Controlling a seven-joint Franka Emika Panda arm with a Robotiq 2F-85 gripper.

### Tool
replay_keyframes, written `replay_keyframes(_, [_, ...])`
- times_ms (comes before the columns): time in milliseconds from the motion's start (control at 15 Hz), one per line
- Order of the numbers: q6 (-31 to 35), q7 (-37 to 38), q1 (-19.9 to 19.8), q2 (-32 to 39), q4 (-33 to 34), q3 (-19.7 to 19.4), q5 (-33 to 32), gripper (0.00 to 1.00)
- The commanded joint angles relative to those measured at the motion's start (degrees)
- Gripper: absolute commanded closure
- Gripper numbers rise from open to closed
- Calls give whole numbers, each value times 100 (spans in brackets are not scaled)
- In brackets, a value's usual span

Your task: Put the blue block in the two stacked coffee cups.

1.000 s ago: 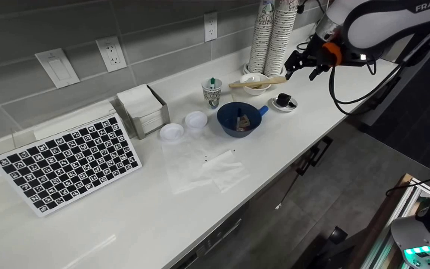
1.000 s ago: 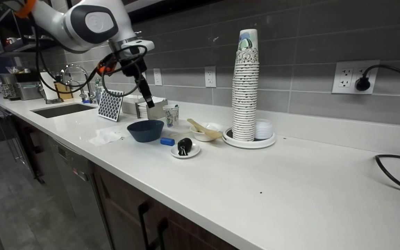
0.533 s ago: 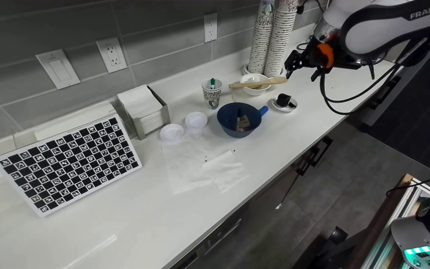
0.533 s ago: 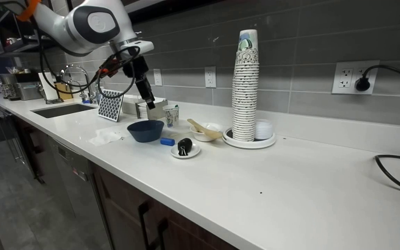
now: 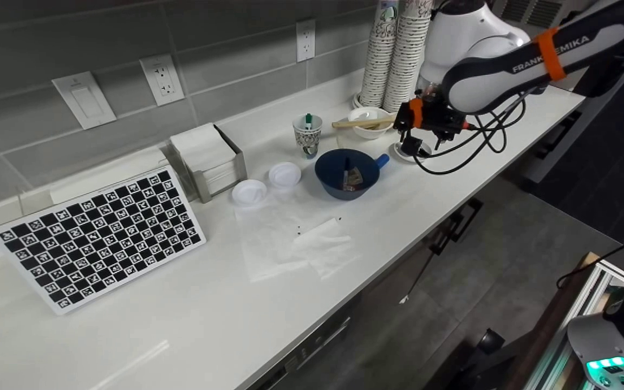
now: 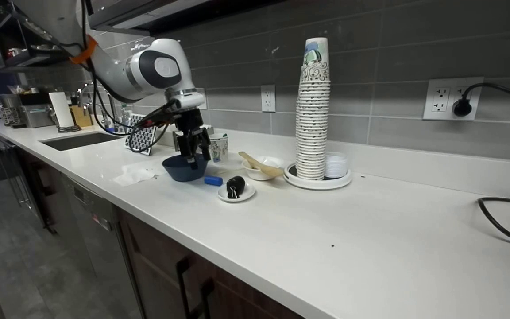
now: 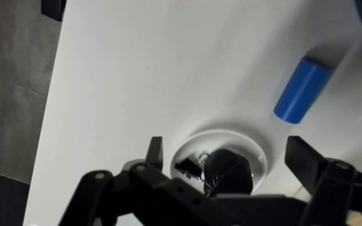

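The pale table (image 6: pixel 392 252) carries everything I work with, and the arm (image 6: pixel 117 75) reaches over it, which lets me come at things from above. The tall paper-cup stacks (image 5: pixel 381 59) are spares, I judge, and not my target. My gripper (image 7: pixel 224 150) is released: its fingers stand wide apart, pointing down, with nothing grasped, which I read as readiness for a pick. The blue bowl (image 6: pixel 179 170) is something I would skirt on the way across. Near it, the two stacked coffee cups (image 5: pixel 307 143) stand upright, mouth up, which suits a drop from overhead. A small white plate (image 7: pixel 211 141) holds a black lump (image 7: pixel 228 171) off the table; in the wrist view it shows between my fingers, but it lies below them, untouched. The blue block (image 7: pixel 303 91) rests on its side on the table between bowl and plate, touching neither. Its length runs roughly across the line the fingers close along, so I expect a shift and a slight turn to let me pinch its sides. A slim green-topped thing (image 5: pixel 308 120) stands in the cups and may crowd the opening. The binder clip (image 7: pixel 189 168) sits on the plate beside the lump; I cannot tell whether it bites it.
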Motion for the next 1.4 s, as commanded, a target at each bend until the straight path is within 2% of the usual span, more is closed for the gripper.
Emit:
replay_keyframes(0, [-488, 626, 556, 737, 748, -264, 581, 0])
replay_keyframes(200, [-496, 608, 765, 980, 1042, -447, 744, 0])
replay_keyframes(267, [-306, 522, 828, 777, 686, -488, 660, 0])
replay_keyframes(467, [-346, 521, 856, 935, 897, -566, 695, 0])
replay_keyframes(867, [1160, -63, 737, 1113, 659, -566, 1479, 0])
replay_keyframes(1000, [1390, -19, 840, 1243, 695, -724, 1342, 0])
replay_keyframes(1267, [1278, 112, 964, 1467, 803, -956, 1277, 0])
replay_keyframes(1333, [1315, 96, 965, 1525, 816, -970, 1327, 14])
